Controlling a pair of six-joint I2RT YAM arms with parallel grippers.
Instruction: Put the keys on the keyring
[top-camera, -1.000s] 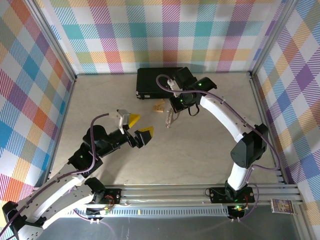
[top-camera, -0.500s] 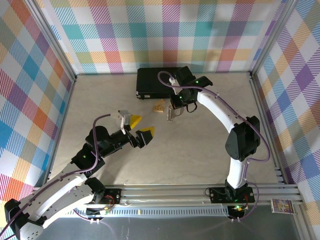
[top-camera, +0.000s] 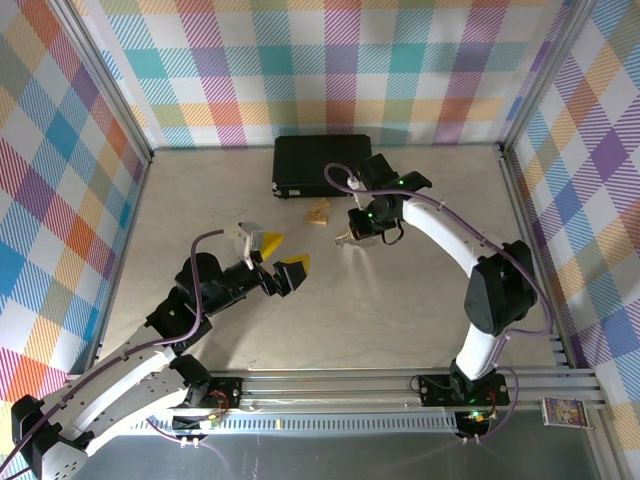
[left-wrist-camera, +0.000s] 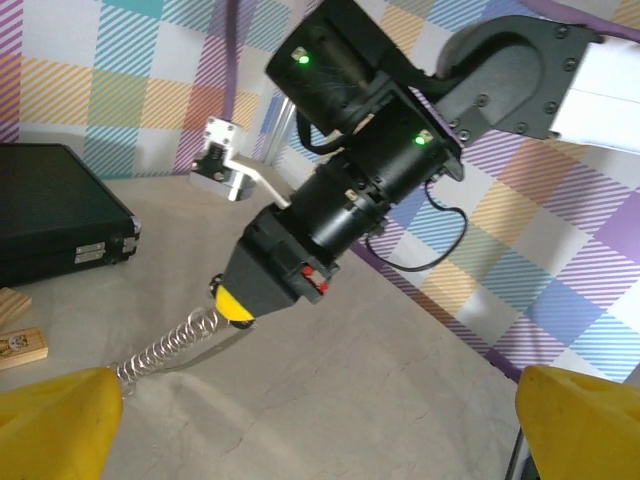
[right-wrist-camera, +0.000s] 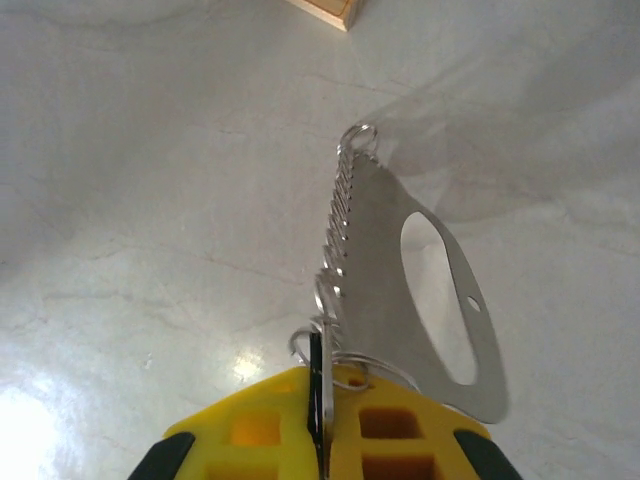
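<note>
My right gripper (top-camera: 350, 236) is clamped on the keyring (right-wrist-camera: 400, 270), pinching it at one end of its coiled edge. The silver plate juts out from the yellow pads (right-wrist-camera: 250, 430) low over the worktop (top-camera: 400, 320), toward the middle of its far edge. It sits in front of the black case (top-camera: 320, 165) and near the tan block (top-camera: 318, 213). A thin dark sliver (right-wrist-camera: 316, 390) sits between the pads; I cannot tell whether it is the key. My left gripper (top-camera: 283, 253) stands spread wide, holding nothing, nearer the middle of the worktop and facing the ring. To do this step well, I judge I should hold the right arm steady with the plate clear of the surface. Then I should bring the left in slowly along the ring's flat face, so its fingers meet the free end without twisting the coil.
</note>
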